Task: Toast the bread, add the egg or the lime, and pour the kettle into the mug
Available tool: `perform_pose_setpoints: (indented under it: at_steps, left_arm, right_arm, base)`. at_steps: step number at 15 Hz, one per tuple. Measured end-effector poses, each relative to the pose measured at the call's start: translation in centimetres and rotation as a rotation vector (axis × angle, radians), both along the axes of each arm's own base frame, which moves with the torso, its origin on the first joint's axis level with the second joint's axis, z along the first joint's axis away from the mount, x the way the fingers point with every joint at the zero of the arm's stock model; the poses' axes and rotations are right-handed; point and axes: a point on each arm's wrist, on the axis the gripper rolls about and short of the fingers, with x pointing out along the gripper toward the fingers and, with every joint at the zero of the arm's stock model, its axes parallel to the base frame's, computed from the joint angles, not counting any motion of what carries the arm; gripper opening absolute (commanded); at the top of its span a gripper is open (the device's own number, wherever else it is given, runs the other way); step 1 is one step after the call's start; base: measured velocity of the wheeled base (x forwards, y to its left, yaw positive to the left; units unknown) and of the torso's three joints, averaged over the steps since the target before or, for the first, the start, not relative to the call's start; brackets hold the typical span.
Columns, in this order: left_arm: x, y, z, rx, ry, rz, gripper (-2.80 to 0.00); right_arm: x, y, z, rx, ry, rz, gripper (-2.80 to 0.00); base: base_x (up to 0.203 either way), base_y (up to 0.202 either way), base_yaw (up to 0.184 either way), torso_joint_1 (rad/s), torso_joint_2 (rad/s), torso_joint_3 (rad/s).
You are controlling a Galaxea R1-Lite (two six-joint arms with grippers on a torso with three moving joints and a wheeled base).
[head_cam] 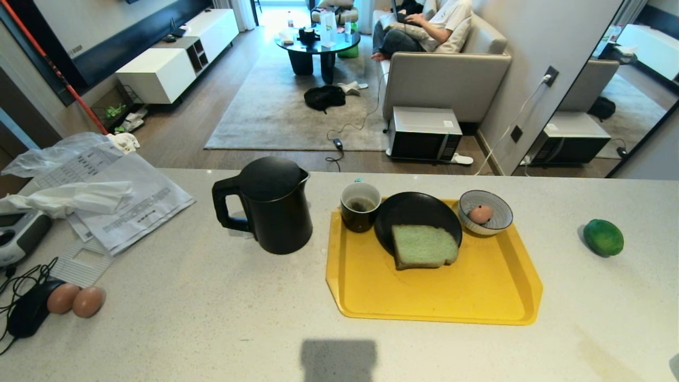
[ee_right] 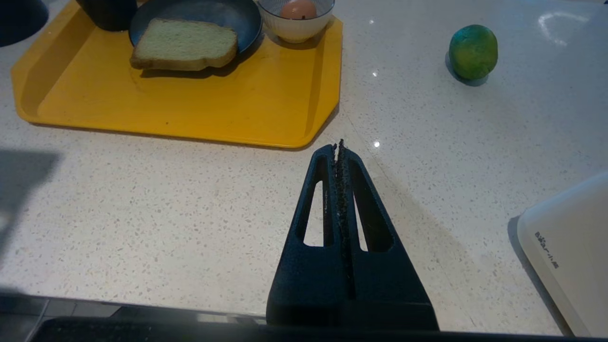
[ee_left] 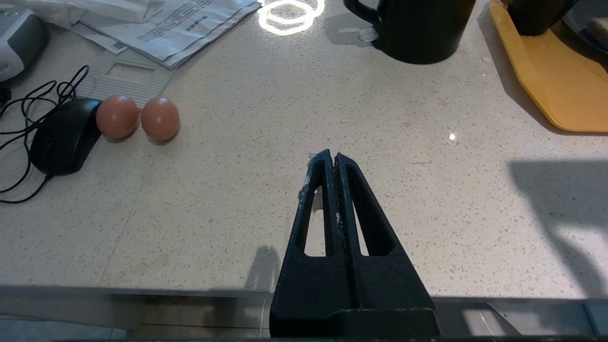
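I see both claws pinched together, empty: left claw (ee_left: pixel 334 156) and right claw (ee_right: pixel 339 146) flank the yellow tray (head_cam: pixel 477 297), which carries bread (head_cam: pixel 424 245), mug (head_cam: pixel 360 206) and egg (head_cam: pixel 481 214); kettle (head_cam: pixel 276 212) just left, lime (head_cam: pixel 603 237) right.

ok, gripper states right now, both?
Left gripper: shut, empty, above bare counter.
Right gripper: shut, empty, near the yellow tray.

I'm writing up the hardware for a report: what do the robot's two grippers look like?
Both look alike. The left gripper and right gripper are matte black, each with two long fingers tapering to a narrow tip, a slot cut through each finger, and rough ridged inner faces. No cables or markings show.
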Motion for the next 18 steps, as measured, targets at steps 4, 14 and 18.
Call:
perform_pose_setpoints:
  at_steps: [4,14,18]
  left_arm:
    - [0.0,0.0,0.0,0.0,0.0,0.0,-2.8]
    - [0.0,0.0,0.0,0.0,0.0,0.0,-2.8]
    - [0.0,0.0,0.0,0.0,0.0,0.0,-2.8]
  right_arm:
    - [0.0,0.0,0.0,0.002,0.0,0.0,-2.8]
    - [0.0,0.0,0.0,0.001,0.0,0.0,-2.8]
    - [0.0,0.0,0.0,0.002,0.0,0.0,-2.8]
  base:
    - [0.0,0.0,0.0,0.0,0.0,0.0]
    - [0.0,0.0,0.0,0.0,0.0,0.0]
    - [0.002,0.004,-0.077,0.002,0.0,0.003]
